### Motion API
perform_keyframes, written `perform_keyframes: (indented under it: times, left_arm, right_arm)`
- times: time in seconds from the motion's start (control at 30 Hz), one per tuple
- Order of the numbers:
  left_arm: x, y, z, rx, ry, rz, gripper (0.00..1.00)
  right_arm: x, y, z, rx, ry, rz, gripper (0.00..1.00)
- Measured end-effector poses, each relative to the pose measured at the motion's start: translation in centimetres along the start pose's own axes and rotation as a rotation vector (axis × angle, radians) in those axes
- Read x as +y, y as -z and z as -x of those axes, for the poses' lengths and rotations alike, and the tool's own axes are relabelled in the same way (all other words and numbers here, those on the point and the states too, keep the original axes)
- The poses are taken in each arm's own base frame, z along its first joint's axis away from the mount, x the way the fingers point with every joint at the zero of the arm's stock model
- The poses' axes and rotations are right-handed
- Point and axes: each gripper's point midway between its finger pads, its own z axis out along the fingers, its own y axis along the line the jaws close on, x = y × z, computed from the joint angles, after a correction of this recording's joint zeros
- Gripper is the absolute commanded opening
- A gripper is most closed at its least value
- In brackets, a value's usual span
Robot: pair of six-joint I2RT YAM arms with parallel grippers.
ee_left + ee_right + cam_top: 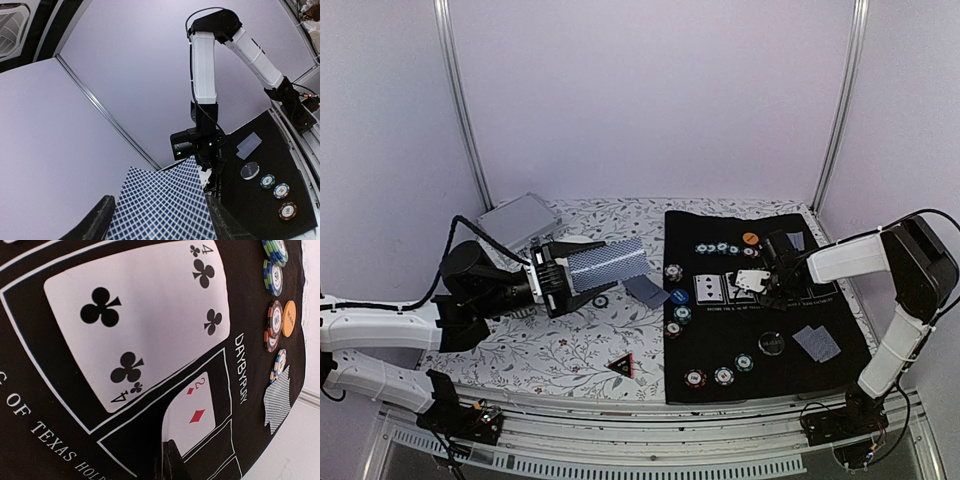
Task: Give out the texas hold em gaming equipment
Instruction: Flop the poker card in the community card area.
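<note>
I am working over the black mat [720, 345], where the face-up cards and poker chips [723, 376] are lying. My left gripper [582, 272] is clamping the deck [617, 262] just off the mat's left edge, with the deck's long axis pointing toward the right arm. My right gripper [170, 462], fingers pressed together, is hovering at the two of diamonds [192, 412], beside the four of clubs [140, 315]. This arm is the nearer one to the printed card boxes. I am not making out whether its tips are touching the card.

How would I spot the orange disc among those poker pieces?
Find the black mat on the table's right. Near its far edge lies a row of striped chips; the orange disc sits at its right end, plain and unstriped.
</note>
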Motion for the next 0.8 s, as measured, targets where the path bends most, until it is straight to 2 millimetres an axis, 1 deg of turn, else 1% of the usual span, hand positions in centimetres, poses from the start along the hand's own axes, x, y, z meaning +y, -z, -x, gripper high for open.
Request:
perform_keyframes:
  times: [0.17,0.37,0.4,0.5,0.6,0.67,0.8]
  left_arm:
    - [0.0,0.0,0.0,0.000,0.000,0.000,0.57]
    - [0.0,0.0,0.0,0.000,-0.001,0.000,0.57]
    - [0.0,0.0,0.0,0.000,-0.001,0.000,0.57]
    - [0.0,0.0,0.0,0.000,-0.001,0.000,0.56]
    - [0.0,0.0,0.0,0.001,-0.001,0.000,0.57]
    - [0.0,0.0,0.0,0.001,-0.001,0.000,0.57]
    - [0.0,0.0,0.0,0.000,-0.001,0.000,0.57]
  right_arm:
    - [-0.8,-0.4,0.3,-0.006,0.011,-0.014,0.02]
    - [-0.8,-0.9,0.5,-0.005,0.022,-0.016,0.02]
    - [-0.8,-0.9,0.4,-0.004,0.022,-0.016,0.04]
    - [-0.9,-0.9,0.4,-0.004,0.025,-0.019,0.16]
    - [-1.2,-0.9,0.5,-0.005,0.029,-0.032,0.30]
    - [-1.5,-0.8,0.6,-0.005,0.028,-0.045,0.33]
    - [-1.6,-0.7,0.6,-0.007,0.031,-0.049,0.33]
